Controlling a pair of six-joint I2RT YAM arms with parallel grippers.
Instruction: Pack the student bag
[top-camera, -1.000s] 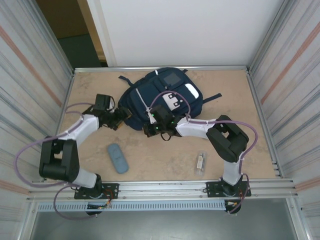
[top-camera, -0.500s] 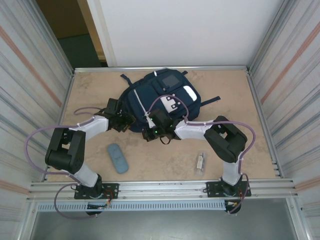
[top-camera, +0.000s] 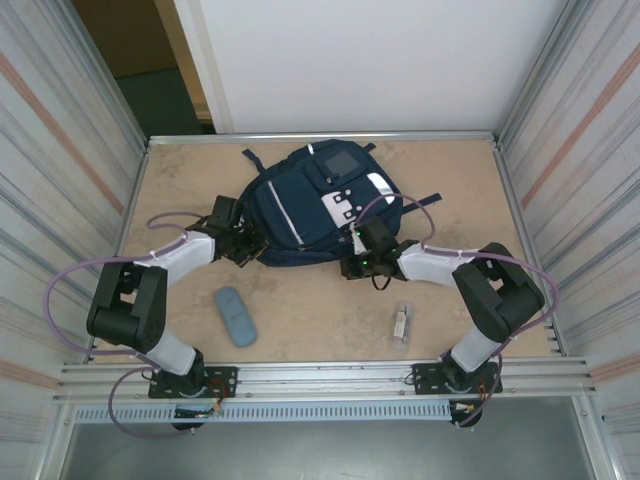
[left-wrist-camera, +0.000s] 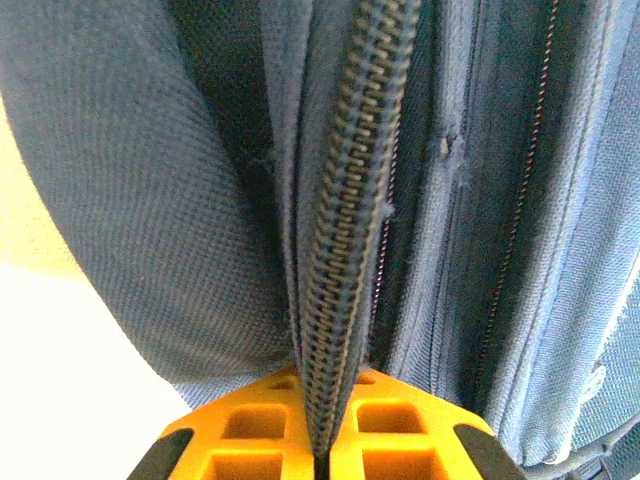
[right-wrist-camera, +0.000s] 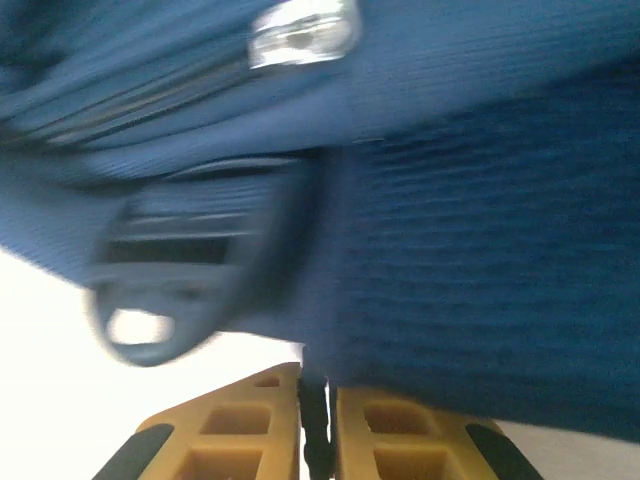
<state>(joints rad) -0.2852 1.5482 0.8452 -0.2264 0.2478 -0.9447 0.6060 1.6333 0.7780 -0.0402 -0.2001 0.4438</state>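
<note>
Pinch made: your left gripper (left-wrist-camera: 318, 445) now clamps the zipper seam (left-wrist-camera: 345, 250) of the student bag (top-camera: 300, 205), your right gripper (top-camera: 353, 267), jaws nearly together, has slid frame-right, so unzipping looks next.

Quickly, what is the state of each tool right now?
Left tool: closed, pinching the zipper of the student bag.
Right tool: closed or nearly so, against the student bag's fabric; a grip cannot be told.

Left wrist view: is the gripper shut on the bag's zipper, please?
Yes, the bag's zipper runs down between the left gripper's closed fingers.
</note>
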